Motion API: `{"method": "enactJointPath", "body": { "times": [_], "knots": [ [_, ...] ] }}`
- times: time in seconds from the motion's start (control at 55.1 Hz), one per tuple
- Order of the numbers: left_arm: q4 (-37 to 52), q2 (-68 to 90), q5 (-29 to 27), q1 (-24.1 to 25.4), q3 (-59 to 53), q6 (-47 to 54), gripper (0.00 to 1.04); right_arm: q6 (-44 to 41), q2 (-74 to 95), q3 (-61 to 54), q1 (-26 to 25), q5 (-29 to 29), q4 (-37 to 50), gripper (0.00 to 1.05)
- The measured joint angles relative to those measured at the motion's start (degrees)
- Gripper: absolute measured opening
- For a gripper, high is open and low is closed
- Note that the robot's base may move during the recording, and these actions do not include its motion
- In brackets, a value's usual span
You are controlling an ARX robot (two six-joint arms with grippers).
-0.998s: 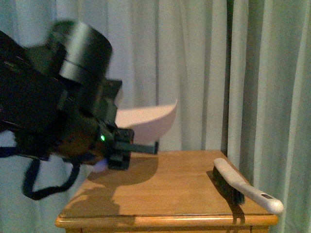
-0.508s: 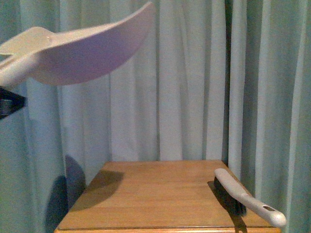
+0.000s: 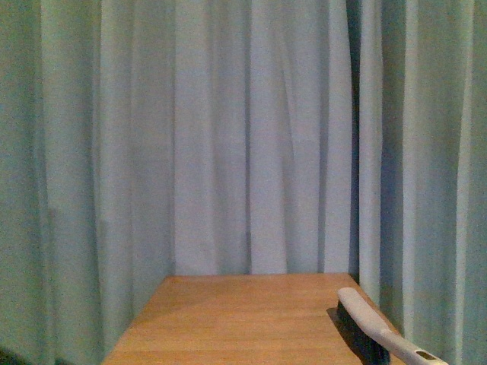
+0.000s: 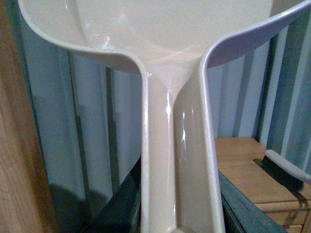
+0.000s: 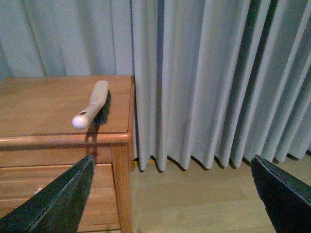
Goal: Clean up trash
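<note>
- Clamps left gripper (image 4: 180,213) on the dustpan (image 4: 160,39) handle; no trash in the visible pan
- Holds right gripper (image 5: 175,194) spread wide, empty
- Farther off, shows brush (image 5: 92,104) lying on the wooden table (image 5: 39,104)
- Finds none in any other view; cleared or pending, cannot tell

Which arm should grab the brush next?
Right, probably: the right gripper is open and empty, with the brush in its view. The left gripper holds the dustpan.
</note>
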Motion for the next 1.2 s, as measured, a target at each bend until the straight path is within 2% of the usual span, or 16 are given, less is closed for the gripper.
{"method": "enactJointPath", "body": {
  "times": [0.127,0.381,0.417,0.435,0.472,0.508,0.526,0.599,0.816,0.998,1.197],
  "knots": [
    [2.2,-0.7,5.0,4.6,-3.6,-2.6,0.27,0.0,0.0,0.0,0.0,0.0,0.0,0.97],
    [1.9,-1.4,5.0,4.9,-4.7,-3.2,0.27,0.0,0.0,0.0,0.0,0.0,0.0,0.97],
    [1.9,-1.4,5.0,4.9,-4.7,-3.3,0.27,-3.1,2.0,-0.2,3.3,9.6,5.1,0.97],
    [1.9,-1.4,5.0,4.9,-4.7,-3.3,0.27,-6.2,4.1,-0.2,6.3,19.9,9.6,0.97],
    [1.9,-1.4,5.0,4.9,-4.8,-3.3,0.27,-9.7,7.5,-0.1,9.4,30.6,14.0,0.97],
    [1.9,-1.5,5.0,4.9,-4.8,-3.3,0.27,-10.6,11.1,0.0,9.7,37.6,13.7,0.97],
    [1.9,-1.5,5.0,4.8,-4.8,-3.3,0.27,-10.5,12.7,0.3,9.5,38.5,12.6,0.97],
    [1.9,-1.5,5.0,4.8,-4.8,-3.3,0.27,-8.0,19.9,2.5,8.3,37.2,9.0,0.97],
    [1.9,-1.5,5.0,4.8,-4.8,-3.3,0.27,0.2,45.6,22.3,7.3,23.7,1.9,0.97],
    [1.9,-1.5,5.0,4.8,-4.8,-3.3,0.27,3.1,65.8,41.9,9.9,16.9,-5.1,0.97],
    [1.9,-1.5,5.0,4.8,-4.8,-3.3,0.27,6.6,81.2,58.5,14.1,12.6,-12.0,0.97]
  ]
}}
